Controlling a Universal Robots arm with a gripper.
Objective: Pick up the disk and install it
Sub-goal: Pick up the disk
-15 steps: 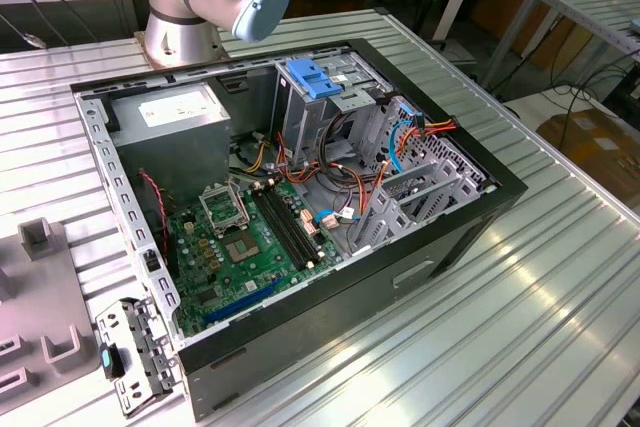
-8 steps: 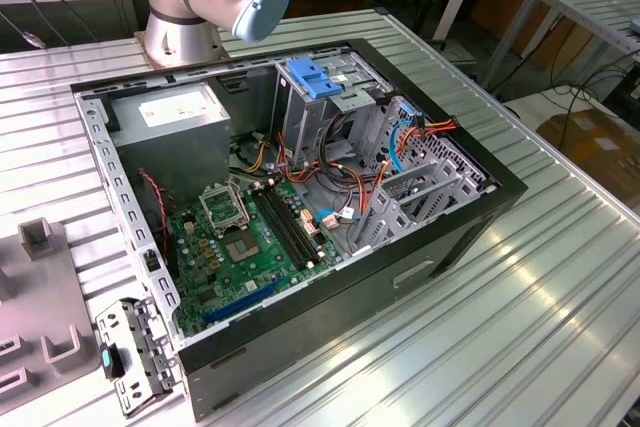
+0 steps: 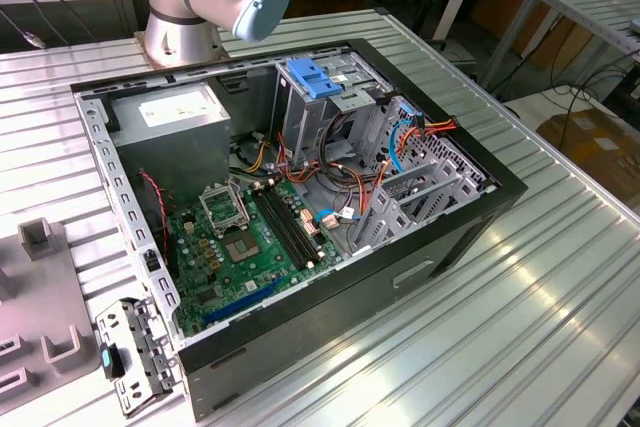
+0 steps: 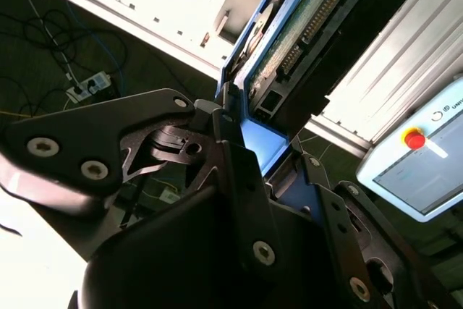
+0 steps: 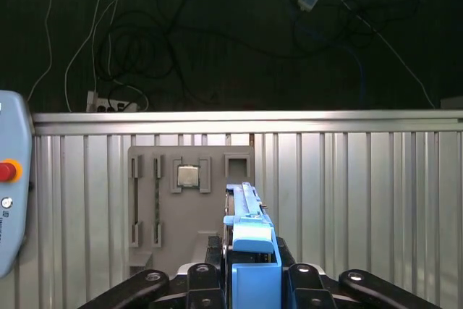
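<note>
While the disk (image 5: 249,226) is pinched on edge between the pressed-in fingers (image 4: 230,151) of the gripper (image 5: 249,260), its blue side rail is seen in the first wrist view against one edge of the grey fixture plate (image 5: 166,229). A square chip (image 5: 189,176) is seated in a pocket of that plate, just beside the disk's far end. In the second wrist view the disk's (image 4: 304,27) green circuit board is shown, with the gripper (image 4: 260,142) closed on its blue-railed end. In the exterior view the plate (image 3: 40,307) is found on the ribbed metal table (image 3: 520,327), and the open computer case (image 3: 480,217) is set just beside it, toward the exterior view's right.
</note>
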